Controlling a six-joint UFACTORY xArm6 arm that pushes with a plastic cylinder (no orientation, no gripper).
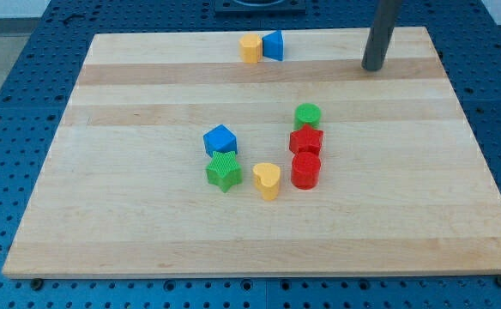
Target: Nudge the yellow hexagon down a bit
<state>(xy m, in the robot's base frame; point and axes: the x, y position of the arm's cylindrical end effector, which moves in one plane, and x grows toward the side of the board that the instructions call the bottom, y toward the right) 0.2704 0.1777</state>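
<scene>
The yellow hexagon [250, 48] sits near the top edge of the wooden board [130, 215], touching a blue triangle [273, 45] on its right. My tip [372, 67] is at the view's upper right, well to the right of both and apart from every block. The rod runs up out of the top of the view.
A green cylinder [307, 116], red star [306, 139] and red cylinder [305, 170] stand in a column at mid-board. A yellow heart [267, 180], green star [223, 172] and blue cube [220, 139] lie to their left.
</scene>
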